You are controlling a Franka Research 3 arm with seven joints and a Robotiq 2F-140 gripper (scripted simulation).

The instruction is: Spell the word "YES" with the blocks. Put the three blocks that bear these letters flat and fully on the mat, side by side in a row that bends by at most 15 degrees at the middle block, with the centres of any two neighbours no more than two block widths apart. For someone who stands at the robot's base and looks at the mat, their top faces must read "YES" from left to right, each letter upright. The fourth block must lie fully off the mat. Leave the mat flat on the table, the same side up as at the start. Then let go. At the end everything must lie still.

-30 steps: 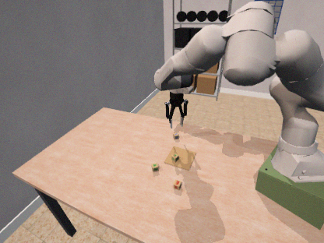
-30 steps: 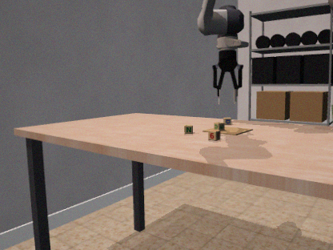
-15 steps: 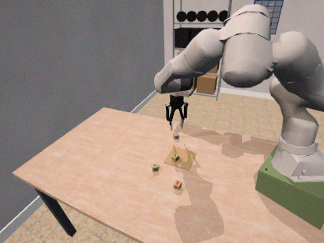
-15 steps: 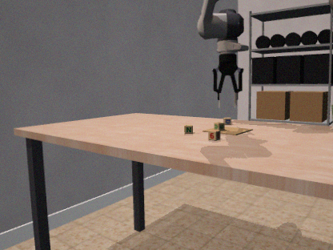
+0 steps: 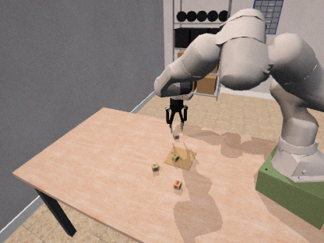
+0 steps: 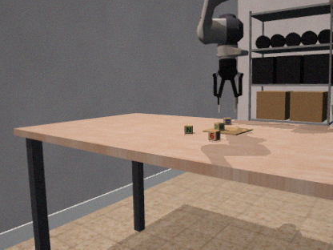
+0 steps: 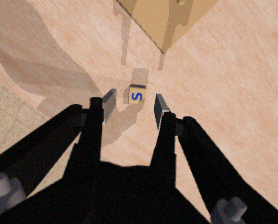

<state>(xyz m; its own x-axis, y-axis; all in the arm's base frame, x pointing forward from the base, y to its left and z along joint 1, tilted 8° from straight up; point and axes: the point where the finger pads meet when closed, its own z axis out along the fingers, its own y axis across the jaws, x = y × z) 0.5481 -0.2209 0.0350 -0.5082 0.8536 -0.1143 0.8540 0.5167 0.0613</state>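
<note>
My gripper hangs in the air straight above the block with a blue S, which lies on the bare table just beyond the far corner of the tan mat. The fingers are partly open with nothing between them. In the wrist view the S block shows between the fingertips, a little below them. A green-lettered block lies on the mat. A block with a green N and a red-lettered block lie on the table off the mat.
The robot's green base stands at the right of the table. A metal shelf with boxes and dark balls stands behind the table against the wall.
</note>
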